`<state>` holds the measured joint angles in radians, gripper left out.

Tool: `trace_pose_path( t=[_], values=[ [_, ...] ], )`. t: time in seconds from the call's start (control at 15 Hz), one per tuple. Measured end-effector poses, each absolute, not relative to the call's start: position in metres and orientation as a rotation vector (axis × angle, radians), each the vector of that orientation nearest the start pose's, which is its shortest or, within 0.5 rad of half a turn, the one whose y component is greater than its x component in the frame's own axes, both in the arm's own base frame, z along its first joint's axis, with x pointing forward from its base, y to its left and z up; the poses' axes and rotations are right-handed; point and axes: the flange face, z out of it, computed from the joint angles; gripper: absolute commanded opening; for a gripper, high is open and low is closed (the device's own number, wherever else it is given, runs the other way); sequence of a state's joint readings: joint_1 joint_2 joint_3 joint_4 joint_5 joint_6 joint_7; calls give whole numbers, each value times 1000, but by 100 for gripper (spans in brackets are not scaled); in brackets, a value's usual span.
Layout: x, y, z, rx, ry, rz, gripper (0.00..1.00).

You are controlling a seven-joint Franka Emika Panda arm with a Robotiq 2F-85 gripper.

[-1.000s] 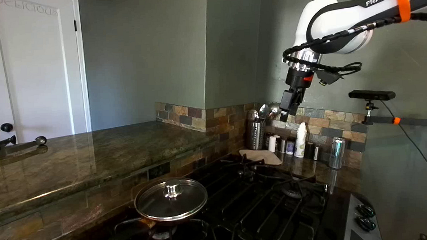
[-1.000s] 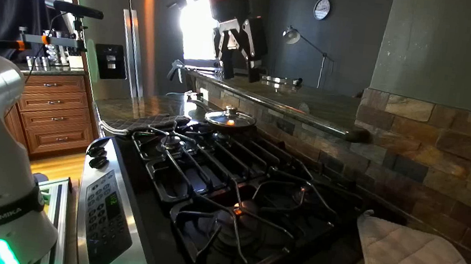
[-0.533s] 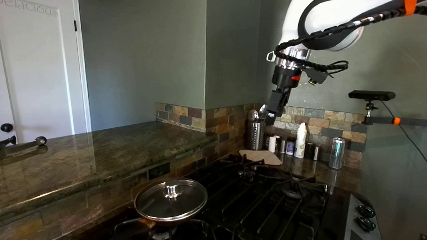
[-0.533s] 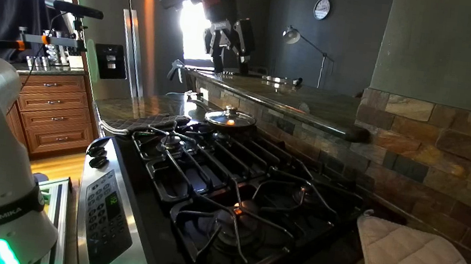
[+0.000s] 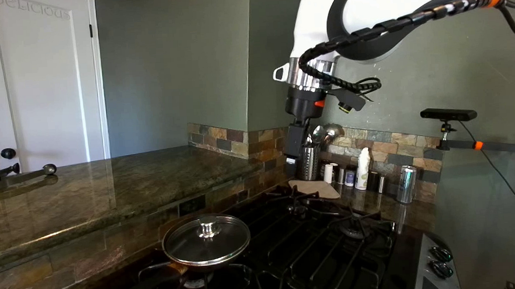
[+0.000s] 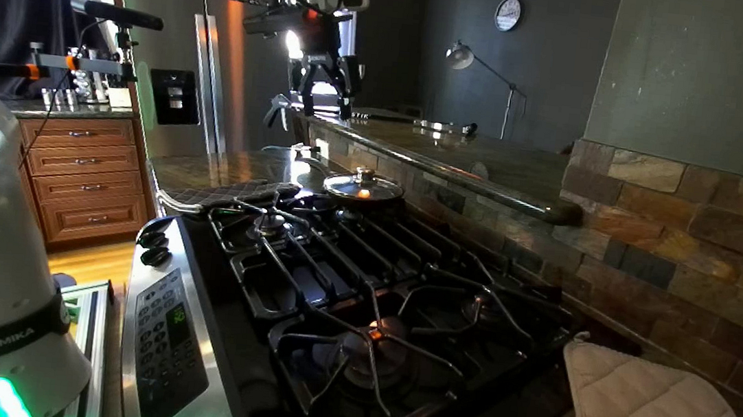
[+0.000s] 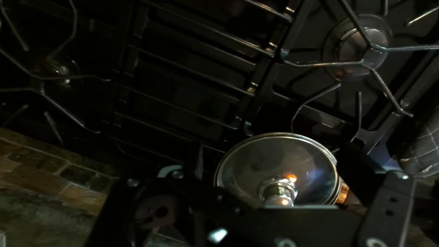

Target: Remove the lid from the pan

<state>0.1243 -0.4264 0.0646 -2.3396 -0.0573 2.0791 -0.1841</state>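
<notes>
The lid is round glass with a shiny metal rim and a shiny metal knob. The lid (image 5: 188,247) lies flat on the pan in an exterior view; it also shows in an exterior view at the far end of the stove (image 6: 380,190) and in the wrist view (image 7: 253,157). The pan is mostly hidden under the lid; its dark handle (image 5: 148,284) shows with a copper-toned base. My gripper (image 6: 327,107) is open and empty, fingers apart and pointing down. It is well above the stove, apart from the lid. In the wrist view the lid appears between the fingers (image 7: 360,161).
The gas stove (image 6: 335,287) has raised black grates. A raised stone counter ledge (image 5: 111,185) runs alongside the pan. A utensil holder (image 5: 309,164), bottles and a beige pot holder (image 5: 316,189) stand at the end. A dark quilted mitt (image 6: 235,195) lies near the pan.
My gripper has moved toward the pan's end of the stove and tilted more upright, staying open. The lid and pan have not moved.
</notes>
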Motion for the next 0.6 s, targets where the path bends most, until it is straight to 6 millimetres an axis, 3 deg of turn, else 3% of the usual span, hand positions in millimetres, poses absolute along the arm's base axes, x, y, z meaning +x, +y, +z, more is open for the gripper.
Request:
trace_pose_path(
  t=[0.4, 0.6],
  values=[
    [440, 87, 509, -3136, -658, -247, 100],
    [442, 91, 502, -3138, -588, -225, 100]
  ],
)
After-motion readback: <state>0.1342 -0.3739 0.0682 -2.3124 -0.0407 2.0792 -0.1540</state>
